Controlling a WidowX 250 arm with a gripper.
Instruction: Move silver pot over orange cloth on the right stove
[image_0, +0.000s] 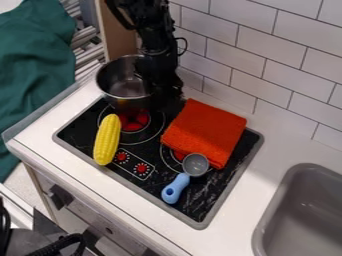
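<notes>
Silver pot stands at the stove's back left corner, gripper against its right side

The silver pot (118, 89) is at the back left corner of the stove (222, 199), partly past its edge, with its round mouth facing up. Its outline is circular where it shows, so no long axis can be made out, and its right side is hidden behind the gripper (164, 100). Whether the pot touches the surface cannot be told.

The black arm (155, 30) drops steeply from the top of the view, almost upright, to that same back left part of the stove, and the gripper hangs downward at its end. Whether it is released or grasping the pot cannot be told.

The orange cloth (206, 131) lies folded over the stove's right burner. At the stove's front, a spoon with a grey bowl (195, 164) and a blue handle (175, 189) points its bowl toward the cloth. The yellow corn (107, 141) lies on the stove's left part, its long axis running front to back. The grey sink (306, 215) is right of the stove.
</notes>
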